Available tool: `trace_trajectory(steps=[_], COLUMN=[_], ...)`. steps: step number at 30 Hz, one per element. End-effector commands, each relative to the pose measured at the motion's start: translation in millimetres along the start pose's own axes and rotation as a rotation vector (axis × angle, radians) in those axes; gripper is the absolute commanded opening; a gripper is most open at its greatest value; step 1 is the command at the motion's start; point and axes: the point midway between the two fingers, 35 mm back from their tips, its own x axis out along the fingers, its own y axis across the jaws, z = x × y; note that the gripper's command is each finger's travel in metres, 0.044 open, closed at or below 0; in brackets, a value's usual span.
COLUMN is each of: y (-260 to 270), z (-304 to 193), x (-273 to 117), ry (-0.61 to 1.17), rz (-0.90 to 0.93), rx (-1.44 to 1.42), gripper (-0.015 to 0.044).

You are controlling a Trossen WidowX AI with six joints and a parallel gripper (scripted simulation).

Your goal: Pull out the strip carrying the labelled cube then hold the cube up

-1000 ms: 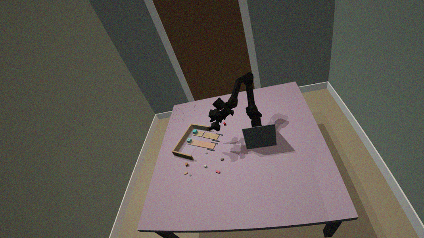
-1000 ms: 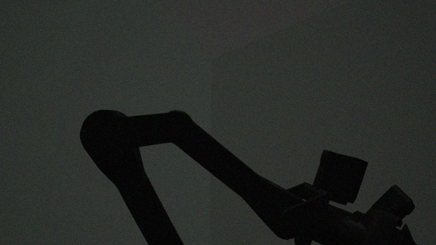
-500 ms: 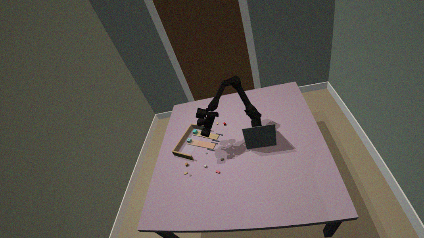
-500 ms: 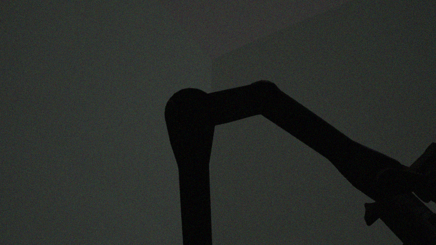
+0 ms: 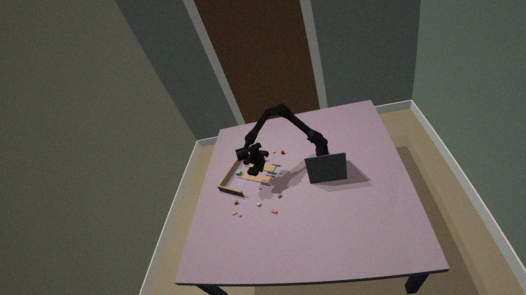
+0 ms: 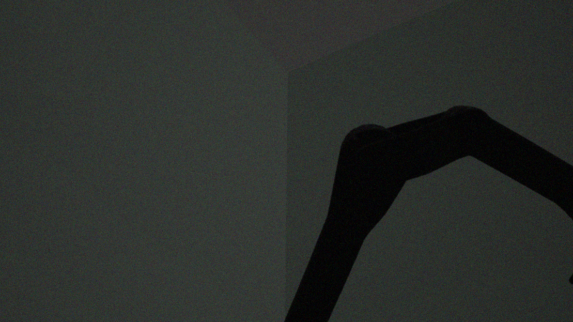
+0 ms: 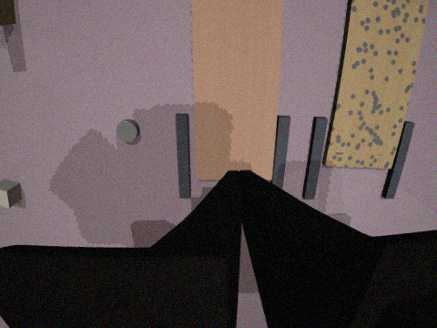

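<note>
Pincer: the black two-fingered pincer (image 5: 253, 171) (image 7: 238, 181) is closed, its tips brought together with nothing gripped; in the wrist view the near end of the plain strip is partly covered by them, and whether it is touched cannot be told.
Plain strip: the flat, plain orange strip (image 5: 254, 178) (image 7: 237, 68) is laid on the pink bench (image 5: 332, 236) (image 7: 68, 82), its near end flanked by slim grey bars (image 5: 265, 184) (image 7: 183, 155).
Cube: the small teal cube (image 5: 238, 172) is seen at the plain strip's far end; its label cannot be read.
Speckled strip: the yellow strip with grey dots (image 5: 269, 167) (image 7: 375, 87) is set alongside, apart from the plain one.
Wall: the far ends are bordered by a low wooden wall (image 5: 231, 190).
Arm: the black jointed arm (image 5: 296, 125) (image 6: 390, 155) is arched above the bench; the exterior view is very dark.
</note>
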Motion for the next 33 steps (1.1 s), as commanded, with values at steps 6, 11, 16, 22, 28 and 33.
trace_trajectory(steps=[6,11,16,22,28,33], y=[1,0,0,-1,-2,-2], z=[-7,-7,-7,-7,-7,-8], x=[8,16,24,34,44,52], ry=[0.054,0.054,0.054,0.054,0.054,0.053], rz=[-0.022,-0.022,-0.022,-0.022,-0.022,-0.023], rx=[0.024,0.024,0.024,0.024,0.024,0.024], gripper=[0.0,0.0,0.0,0.0,0.0,0.0])
